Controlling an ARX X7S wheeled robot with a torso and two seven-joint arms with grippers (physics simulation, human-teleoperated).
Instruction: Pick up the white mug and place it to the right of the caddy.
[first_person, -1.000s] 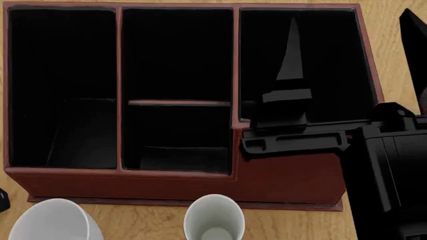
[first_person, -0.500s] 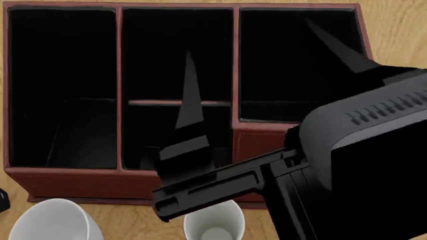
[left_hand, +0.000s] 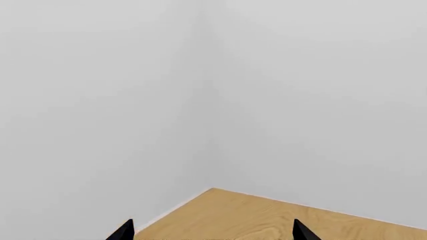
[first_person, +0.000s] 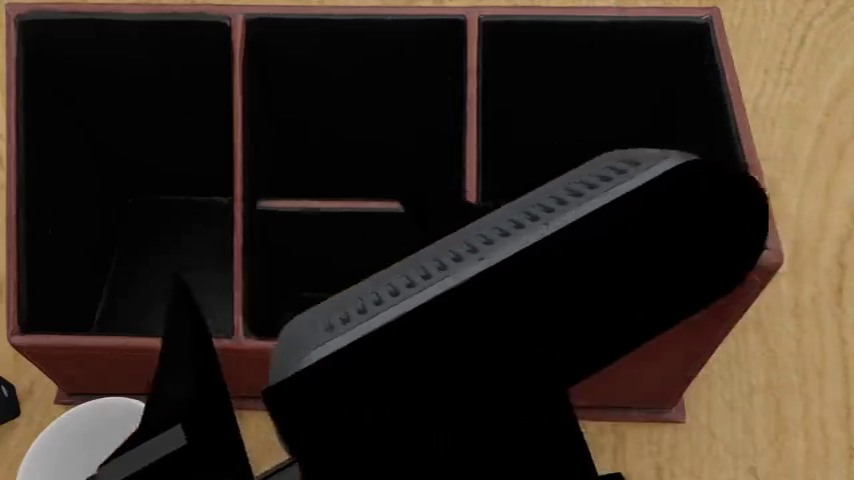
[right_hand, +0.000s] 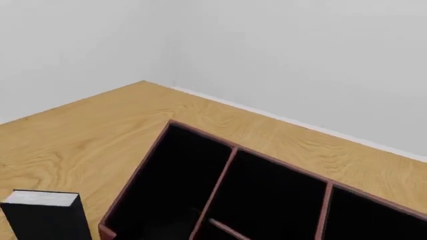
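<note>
The white mug shows only in the head view, at the bottom left in front of the caddy, and it is partly covered. My right arm lies across the caddy's front right. One black finger of the right gripper points up just right of the mug's rim, with nothing held; the other finger is hidden by the arm. The right wrist view looks onto the caddy's black compartments. My left gripper is open and empty, facing a bare wall corner.
A small black book with white pages stands beside the caddy's corner. A small black thing shows at the head view's left edge. Wooden tabletop lies to the right of the caddy. White walls stand behind the table.
My right arm has swung left and down across the head view. It now covers the slimmer mug. Its finger went from over the middle compartment to beside the white mug.
</note>
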